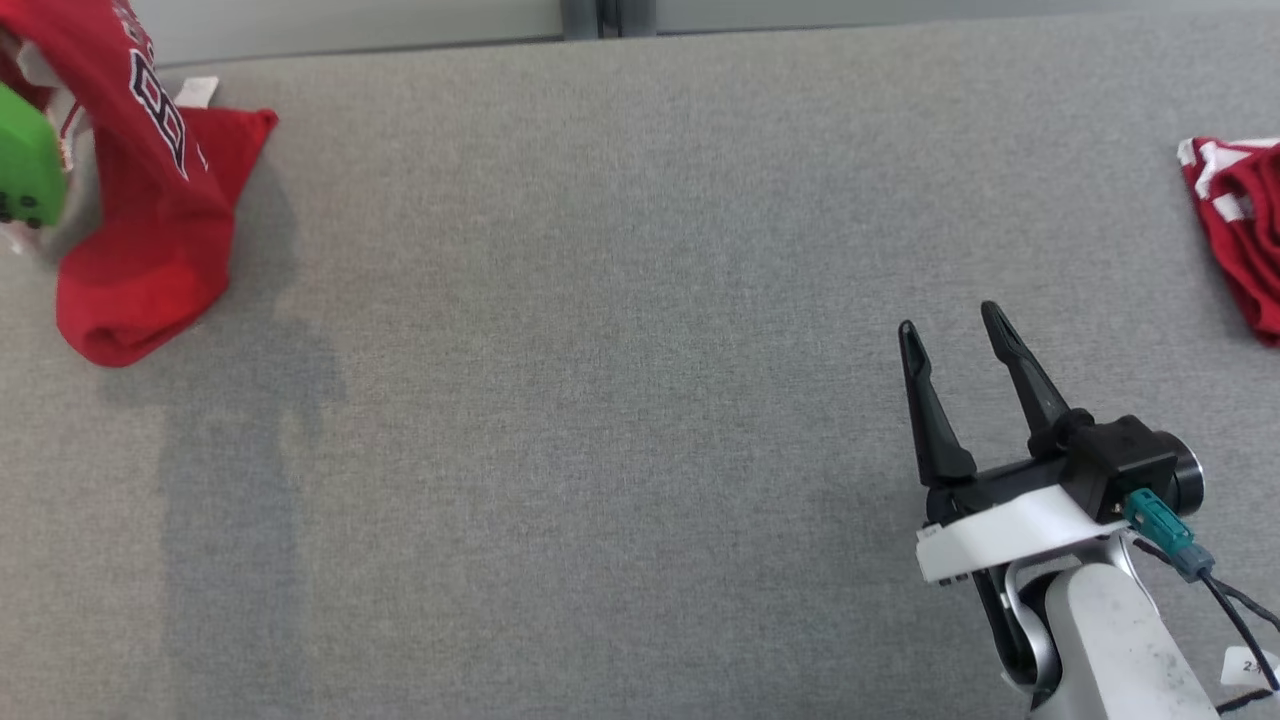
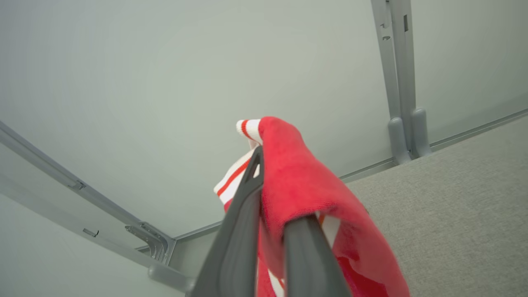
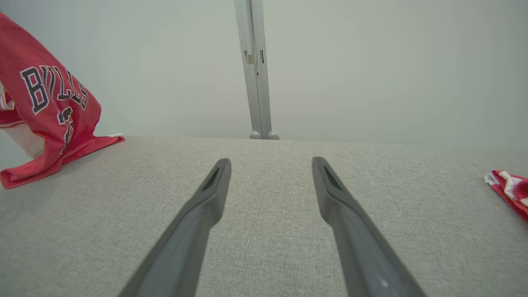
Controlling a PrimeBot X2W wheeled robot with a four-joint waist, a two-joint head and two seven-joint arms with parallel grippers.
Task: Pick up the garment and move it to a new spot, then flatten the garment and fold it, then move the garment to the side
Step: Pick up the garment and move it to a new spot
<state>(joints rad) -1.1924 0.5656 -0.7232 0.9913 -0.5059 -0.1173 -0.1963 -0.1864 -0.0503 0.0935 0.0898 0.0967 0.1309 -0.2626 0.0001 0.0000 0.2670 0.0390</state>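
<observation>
Grey fabric table (image 1: 600, 400). Left gripper (image 2: 268, 194) pinching red jersey (image 1: 150, 230), hem on table. Right gripper (image 1: 949, 318) fingers spread, well apart from it. Striped red cloth (image 1: 1240, 230) at right edge.

- garment (image 1: 150, 230): bright red, dark "BULLS" lettering + number w/ white outline, red/white striped trim, small white tag (image 1: 197, 90)
- 2nd cloth (image 1: 1240, 220) on the far right: also red w/ white stripes
- table (image 1: 620, 350): plain light grey, fine woven texture
- right gripper (image 1: 949, 318): black fingers, white plate (image 1: 1000, 535) behind them, teal plug (image 1: 1160, 520), silver-ish forearm (image 1: 1120, 640)
- left gripper (image 2: 270, 173): dark grey fingers
- casing (image 1: 25, 170) at the left edge: bright green w/ black dots
- wall (image 3: 371, 62): pale grey-green; post (image 3: 255, 70): mid grey
</observation>
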